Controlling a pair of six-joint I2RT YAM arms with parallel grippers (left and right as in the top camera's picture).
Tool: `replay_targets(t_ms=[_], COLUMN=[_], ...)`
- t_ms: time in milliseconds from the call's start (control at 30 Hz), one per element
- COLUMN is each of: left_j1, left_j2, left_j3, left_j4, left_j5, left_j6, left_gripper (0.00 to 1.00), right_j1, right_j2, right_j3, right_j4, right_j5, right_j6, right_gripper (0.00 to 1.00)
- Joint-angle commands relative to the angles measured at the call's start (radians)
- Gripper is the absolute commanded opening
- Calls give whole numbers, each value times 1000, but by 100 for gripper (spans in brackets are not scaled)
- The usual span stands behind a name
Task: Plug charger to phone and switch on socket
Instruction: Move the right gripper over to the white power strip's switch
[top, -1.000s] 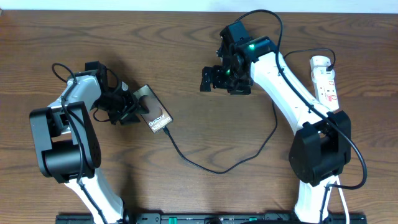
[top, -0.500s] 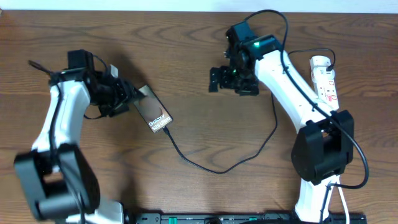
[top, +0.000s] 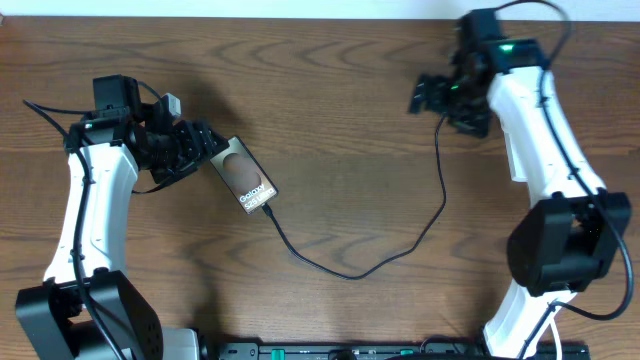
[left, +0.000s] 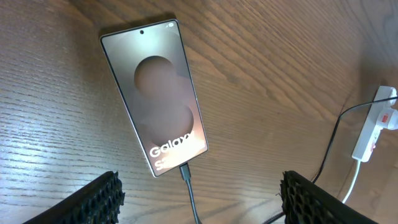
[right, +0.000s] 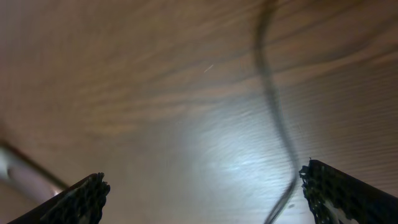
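Right gripper is swinging toward the desk's far-right corner, left gripper has released the phone, lying left with charger plugged in; both gape empty, so press your right one squarely on the socket.

One phone lies on the single wooden surface. One charger cable runs from it; the blurred dark line in the right wrist view is probably that same cable. One white socket shows at the right. There are two arms, the left arm and the right arm, with two fingers each.
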Motion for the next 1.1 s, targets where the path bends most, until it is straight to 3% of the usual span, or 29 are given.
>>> replay_targets(t_ms=[0, 633, 1067], left_j1=[5, 5, 5], left_j2=[-9, -9, -9], left_j3=[0, 0, 0], left_j4=[-3, 2, 2], left_j5=[-10, -11, -33], left_j6=[10, 10, 10], left_gripper=[76, 78, 84], right_j1=[-83, -263, -296], right_j2=[-25, -25, -25], right_j3=[26, 26, 26], right_j4=[6, 92, 16], right_j5=[5, 6, -16], right_j6=[-8, -28, -288], right_gripper=[99, 99, 99])
